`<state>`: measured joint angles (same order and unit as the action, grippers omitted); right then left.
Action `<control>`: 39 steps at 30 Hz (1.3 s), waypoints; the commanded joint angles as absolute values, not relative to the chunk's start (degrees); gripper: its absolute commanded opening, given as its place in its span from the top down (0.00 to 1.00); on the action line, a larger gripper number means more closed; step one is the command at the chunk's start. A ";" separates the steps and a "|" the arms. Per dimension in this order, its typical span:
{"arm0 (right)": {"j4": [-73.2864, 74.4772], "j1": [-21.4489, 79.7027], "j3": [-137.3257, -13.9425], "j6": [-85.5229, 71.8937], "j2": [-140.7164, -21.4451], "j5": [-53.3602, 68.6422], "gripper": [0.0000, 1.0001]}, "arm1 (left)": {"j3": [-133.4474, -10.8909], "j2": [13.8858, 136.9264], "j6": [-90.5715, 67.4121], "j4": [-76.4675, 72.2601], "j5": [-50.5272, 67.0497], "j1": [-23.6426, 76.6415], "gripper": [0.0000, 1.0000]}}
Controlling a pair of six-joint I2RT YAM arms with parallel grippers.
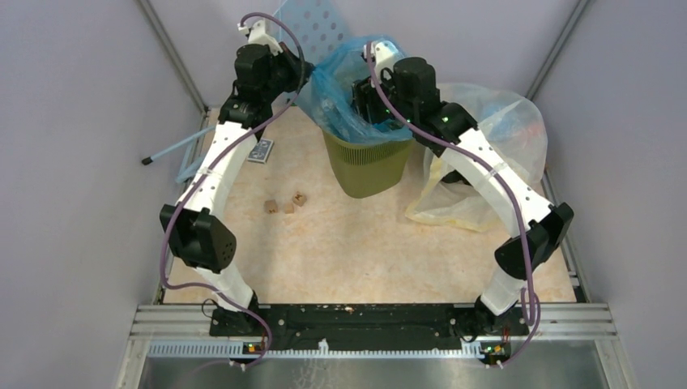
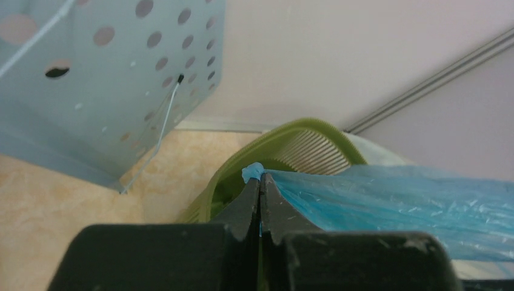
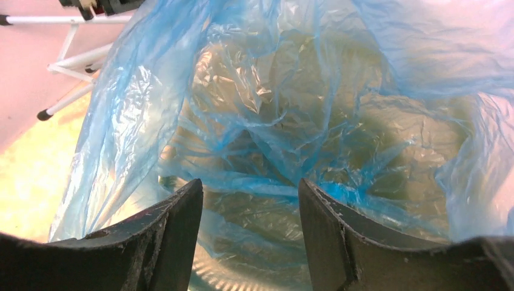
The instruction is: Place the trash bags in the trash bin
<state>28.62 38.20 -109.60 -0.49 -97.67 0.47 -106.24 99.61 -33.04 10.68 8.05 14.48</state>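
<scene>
From above, the light-blue trash bag (image 1: 336, 85) drapes over the olive trash bin (image 1: 369, 166), partly inside; at the left wrist, left jaws pinch its edge tight by the rim, likely to hold the mouth spread; at the right wrist, right jaws stand part open, empty, inside the bag, poised to push it down.

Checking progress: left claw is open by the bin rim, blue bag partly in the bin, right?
No, the left claw is shut, pinching the bag by its edge at the bin rim; the left wrist view shows it.
</scene>
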 commanded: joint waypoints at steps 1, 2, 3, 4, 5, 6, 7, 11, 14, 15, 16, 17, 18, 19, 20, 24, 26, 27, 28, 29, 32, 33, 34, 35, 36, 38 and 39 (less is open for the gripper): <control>31.64 38.76 -114.00 -2.35 -94.29 2.18 0.41 | -102.33 91.67 -33.00 5.48 11.76 14.23 1.00; 32.28 38.75 -114.41 -2.68 -93.78 3.10 0.41 | -101.63 90.89 -33.37 5.53 11.95 14.23 1.00; 32.74 38.71 -114.65 -2.98 -93.20 3.99 0.41 | -101.08 90.31 -33.47 5.73 11.89 14.24 1.00; 33.28 38.75 -114.85 -3.43 -92.61 4.81 0.41 | -100.80 89.91 -33.48 5.98 11.85 14.24 1.00; 33.82 38.76 -115.29 -3.87 -92.11 5.59 0.41 | -100.55 89.65 -33.48 6.26 11.60 14.24 1.00; 34.55 38.75 -115.94 -4.33 -91.63 6.27 0.41 | -100.40 89.62 -33.61 6.40 11.57 14.24 1.00; 35.62 38.71 -116.72 -4.92 -91.32 6.28 0.41 | -100.25 89.62 -33.91 6.40 11.67 14.24 1.00; 38.93 38.74 -118.83 -8.07 -89.33 3.47 0.41 | -99.62 89.38 -35.03 5.26 14.37 14.22 1.00; 40.96 38.72 -118.99 -12.63 -86.90 -0.83 0.41 | -98.91 88.63 -35.11 4.59 14.27 14.24 1.00; 42.14 38.75 -119.72 -14.05 -86.03 -2.91 0.41 | -98.74 88.37 -34.96 4.63 14.17 14.24 1.00; 43.05 38.74 -120.16 -15.53 -85.23 -3.78 0.41 | -98.39 88.04 -34.90 4.65 13.92 14.24 1.00; 43.68 38.76 -120.17 -16.89 -84.33 -4.13 0.41 | -98.18 87.75 -34.82 4.49 13.69 14.24 1.00; 43.91 38.69 -119.78 -17.89 -83.25 -3.97 0.41 | -97.85 87.52 -34.86 4.37 13.60 14.23 1.00; 43.92 38.81 -119.08 -18.98 -82.05 -3.66 0.41 | -97.41 87.26 -34.89 4.21 13.60 14.24 1.00; 43.73 38.84 -117.82 -20.16 -80.59 -3.59 0.41 | -97.17 87.19 -35.04 4.11 13.70 14.24 1.00; 40.28 38.85 -109.37 -23.10 -72.62 -3.96 0.41 | -96.90 87.15 -35.11 4.19 14.21 14.24 1.00; 38.58 38.85 -103.88 -24.62 -67.85 -4.61 0.41 | -97.07 87.03 -34.86 4.50 14.17 14.24 1.00; 38.17 38.79 -101.61 -25.18 -65.91 -5.54 0.40 | -97.11 86.95 -34.68 4.72 13.93 14.24 1.00; 38.24 38.82 -99.66 -25.48 -63.99 -6.76 0.39 | -97.16 86.83 -34.57 4.83 13.88 14.24 1.00; 38.55 38.82 -98.04 -25.67 -62.50 -8.22 0.36 | -97.12 86.77 -34.47 4.83 13.59 14.24 1.00; 40.26 38.76 -94.15 -25.40 -60.13 -13.83 0.27 | -97.12 86.55 -34.72 4.89 13.71 14.24 1.00; 40.70 38.78 -93.50 -25.07 -60.02 -15.07 0.26 | -97.09 86.47 -34.90 4.91 13.84 14.24 1.00; 41.12 38.72 -93.17 -24.66 -60.34 -15.69 0.26 | -97.04 86.28 -35.07 4.84 13.98 14.24 1.00; 41.29 38.77 -92.92 -24.66 -60.83 -15.94 0.26 | -96.91 86.17 -35.34 4.66 14.05 14.24 1.00; 41.15 38.74 -92.65 -24.69 -61.37 -16.21 0.26 | -96.75 86.05 -35.48 4.54 14.02 14.24 1.00; 39.91 38.75 -91.97 -24.97 -62.49 -16.10 0.27 | -96.60 85.84 -35.67 4.48 13.82 14.23 1.00; 39.11 38.76 -91.51 -25.32 -63.09 -15.76 0.28 | -96.71 85.77 -35.66 4.60 13.75 14.24 1.00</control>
